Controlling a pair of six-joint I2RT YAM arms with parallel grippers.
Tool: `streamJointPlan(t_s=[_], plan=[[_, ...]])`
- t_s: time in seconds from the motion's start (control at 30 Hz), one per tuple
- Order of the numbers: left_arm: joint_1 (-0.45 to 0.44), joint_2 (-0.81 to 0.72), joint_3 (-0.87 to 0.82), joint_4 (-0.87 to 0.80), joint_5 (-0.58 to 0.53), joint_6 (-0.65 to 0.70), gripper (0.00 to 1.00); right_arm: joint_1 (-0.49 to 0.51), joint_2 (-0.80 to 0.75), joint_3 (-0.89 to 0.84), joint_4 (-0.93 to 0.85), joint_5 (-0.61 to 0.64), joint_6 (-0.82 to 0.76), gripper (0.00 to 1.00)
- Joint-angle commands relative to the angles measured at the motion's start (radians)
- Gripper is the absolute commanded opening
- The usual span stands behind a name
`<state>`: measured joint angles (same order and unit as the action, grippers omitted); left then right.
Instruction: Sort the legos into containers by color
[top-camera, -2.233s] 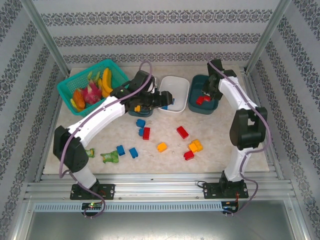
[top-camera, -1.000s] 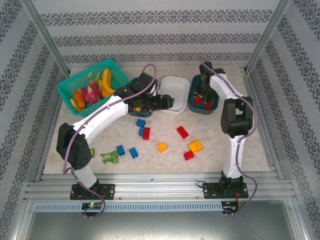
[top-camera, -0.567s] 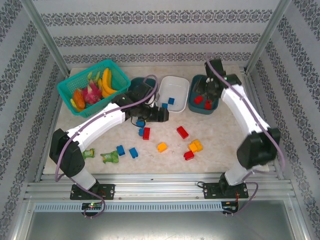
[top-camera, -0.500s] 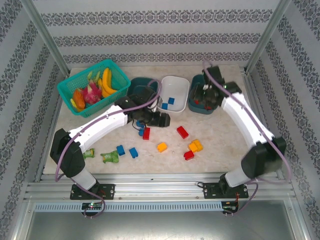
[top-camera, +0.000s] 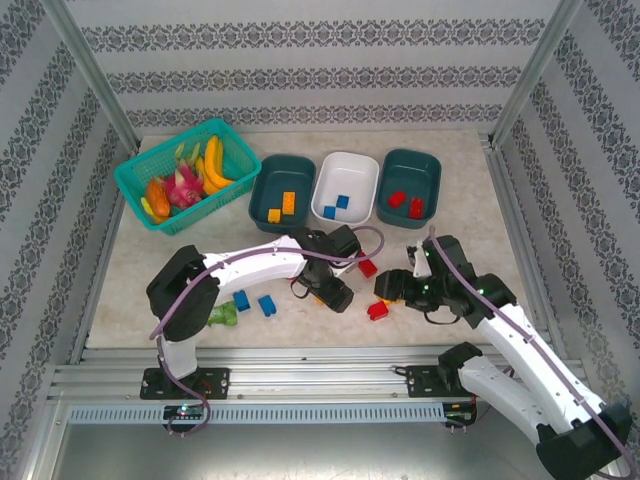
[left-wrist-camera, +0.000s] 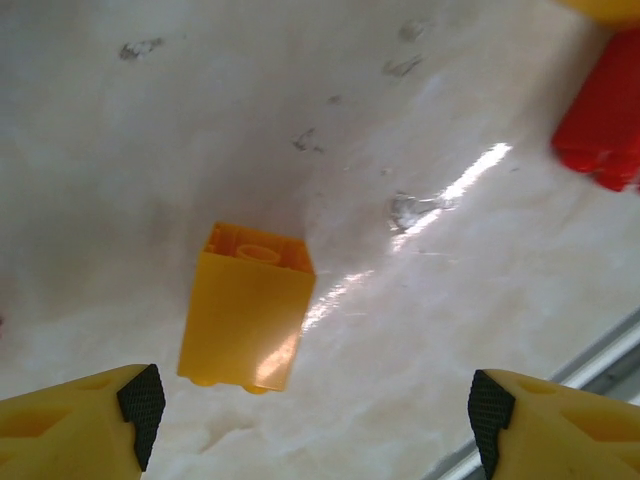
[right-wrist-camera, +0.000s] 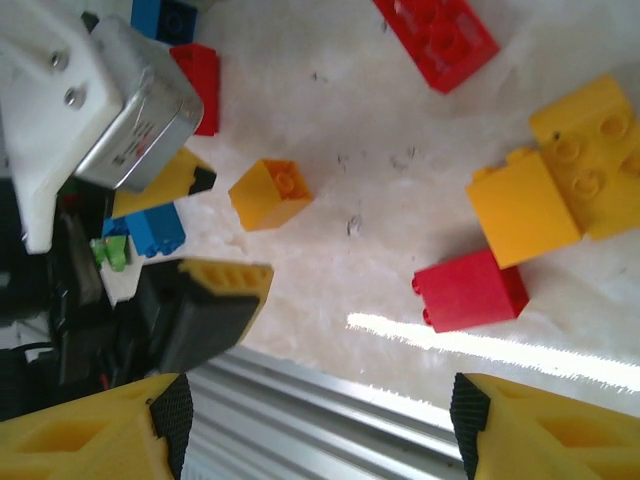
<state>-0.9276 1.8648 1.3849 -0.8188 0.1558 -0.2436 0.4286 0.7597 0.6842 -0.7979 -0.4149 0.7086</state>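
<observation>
My left gripper (left-wrist-camera: 315, 410) is open and hangs just above a lone yellow lego (left-wrist-camera: 247, 305) lying on the table; nothing is between its fingers. In the top view it (top-camera: 335, 293) is at the centre front. My right gripper (right-wrist-camera: 318, 415) is open and empty, near a red lego (right-wrist-camera: 470, 290) and joined yellow legos (right-wrist-camera: 560, 170). From above it (top-camera: 392, 288) is just right of the left one. At the back, the left teal container (top-camera: 263, 192) holds yellow legos, the white one (top-camera: 360, 187) blue, the right teal one (top-camera: 432, 180) red.
Two blue legos (top-camera: 254, 302) and a green packet (top-camera: 222, 314) lie at the front left. A flat red lego (right-wrist-camera: 437, 35) lies behind the grippers. The teal mesh basket (top-camera: 150, 165) of toy fruit stands at the back left. A metal rail (right-wrist-camera: 330, 400) marks the table's near edge.
Both arms have come back from the containers to the loose legos at the centre front. The right gripper has opened wider, with red legos left in the right teal tub.
</observation>
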Motion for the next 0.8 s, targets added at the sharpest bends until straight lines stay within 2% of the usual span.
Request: streamJointPlan(t_s=[0.0,0.2,0.4,0.5,0.63,0.77], plan=[[-0.002,0.041,-0.013,-0.014,-0.053,0.065,0.81,0.010,-0.060,-0.026,-0.055,-0.027,0.071,0.71],[-0.002,0.091,-0.041,0.034,-0.070,0.061,0.71,0.007,-0.102,-0.024,-0.079,-0.009,0.093,0.69],[-0.002,0.126,-0.034,0.059,-0.083,0.057,0.42,0.007,-0.099,-0.019,-0.073,0.003,0.100,0.68],[-0.001,0.118,-0.034,0.067,-0.087,0.040,0.34,0.007,-0.086,-0.011,-0.070,0.005,0.094,0.67],[0.008,0.057,-0.019,0.062,-0.116,0.001,0.30,0.006,-0.073,0.006,-0.069,0.008,0.085,0.65],[0.074,-0.028,0.032,0.011,-0.112,-0.085,0.28,0.006,-0.051,0.051,-0.068,0.018,0.061,0.65]])
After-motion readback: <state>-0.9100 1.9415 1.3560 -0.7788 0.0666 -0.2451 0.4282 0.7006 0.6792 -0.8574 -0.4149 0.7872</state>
